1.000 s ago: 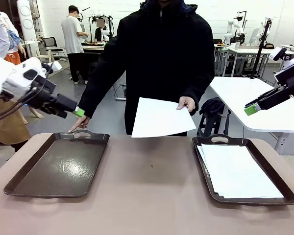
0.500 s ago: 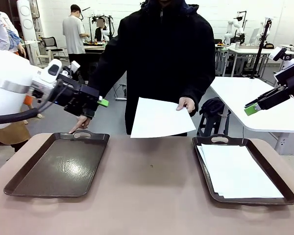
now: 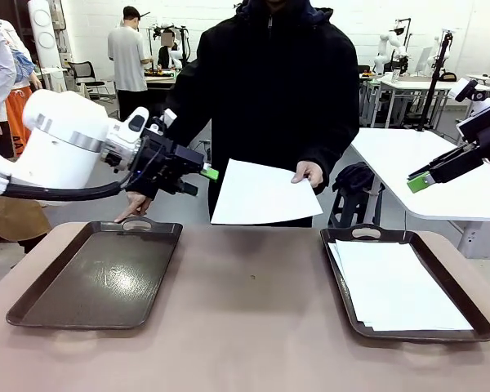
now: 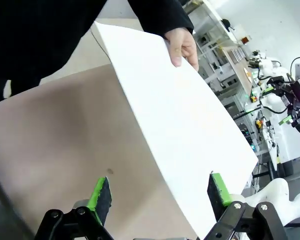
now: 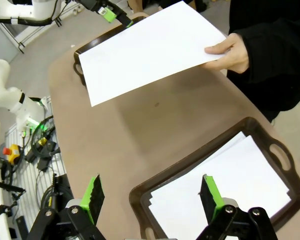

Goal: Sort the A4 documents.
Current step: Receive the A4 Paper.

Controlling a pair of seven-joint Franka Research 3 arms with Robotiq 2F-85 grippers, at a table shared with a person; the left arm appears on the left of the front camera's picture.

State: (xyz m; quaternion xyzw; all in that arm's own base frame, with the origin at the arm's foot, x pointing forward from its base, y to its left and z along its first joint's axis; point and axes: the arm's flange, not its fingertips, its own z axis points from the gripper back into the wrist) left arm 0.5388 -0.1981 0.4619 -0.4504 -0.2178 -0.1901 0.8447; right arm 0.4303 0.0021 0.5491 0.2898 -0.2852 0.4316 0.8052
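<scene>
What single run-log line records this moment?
left gripper: open, nearing held sheet | right gripper: open, raised | person's hand: offering sheet

The held sheet (image 4: 180, 120) hides part of the table (image 4: 65, 145) beneath it. In the right wrist view, the tray (image 5: 190, 165) of papers is cut off by the bottom edge.

Held sheet (image 3: 261, 194): thin white paper, matt, smooth, slightly bowed. Stack (image 3: 396, 287) in right tray (image 3: 340, 282): same matt paper. Left tray (image 3: 98, 274): dark plastic, glossy with a fine sheen. Table (image 3: 253, 327): matt brown, smooth. Left gripper (image 3: 202, 180): black hard plastic, green rubbery pads. Sleeve (image 3: 343, 114): black matt cloth.
</scene>
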